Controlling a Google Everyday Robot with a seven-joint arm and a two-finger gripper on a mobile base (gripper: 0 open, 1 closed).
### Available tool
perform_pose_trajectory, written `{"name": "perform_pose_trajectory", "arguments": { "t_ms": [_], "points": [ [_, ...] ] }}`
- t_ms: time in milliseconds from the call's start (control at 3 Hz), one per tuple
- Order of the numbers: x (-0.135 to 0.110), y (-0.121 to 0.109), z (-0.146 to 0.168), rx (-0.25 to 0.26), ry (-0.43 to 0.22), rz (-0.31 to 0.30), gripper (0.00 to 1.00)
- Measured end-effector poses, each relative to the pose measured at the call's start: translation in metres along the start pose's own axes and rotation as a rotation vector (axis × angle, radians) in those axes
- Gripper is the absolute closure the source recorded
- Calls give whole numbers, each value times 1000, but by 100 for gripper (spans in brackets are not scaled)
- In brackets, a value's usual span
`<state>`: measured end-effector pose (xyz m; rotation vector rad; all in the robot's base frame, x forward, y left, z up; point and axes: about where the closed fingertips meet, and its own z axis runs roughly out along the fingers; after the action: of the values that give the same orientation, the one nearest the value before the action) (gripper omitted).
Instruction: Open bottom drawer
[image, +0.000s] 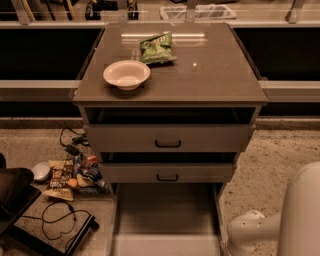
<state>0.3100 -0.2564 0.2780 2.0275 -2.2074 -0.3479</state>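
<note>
Speckled floor (280, 150), bottom drawer (167, 212) gaping, looks rigid, empty-light, best held mid-front; gripper out of shot past arm (300, 210), grip untellable.

A robot test space, lab-like: a grey drawer unit (215, 80) stands alone on a speckled floor (280, 150), snack packets (70, 175) and loose cables (57, 220) lie by its left side, and a white robot arm (300, 215) sits lower right, its gripper out of view

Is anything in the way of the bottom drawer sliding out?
Nothing visible is. The bottom drawer is already slid out toward the camera. The snack pile lies on the floor beside it, not in front. The gripper is out of view; only the white arm shows, lower right.
</note>
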Motion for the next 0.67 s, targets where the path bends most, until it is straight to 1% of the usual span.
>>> {"name": "perform_pose_trajectory", "arguments": {
  "t_ms": [333, 667],
  "points": [
    [3, 19, -69, 26, -4, -25, 0],
    [4, 52, -136, 40, -24, 23, 0]
  ]
}}
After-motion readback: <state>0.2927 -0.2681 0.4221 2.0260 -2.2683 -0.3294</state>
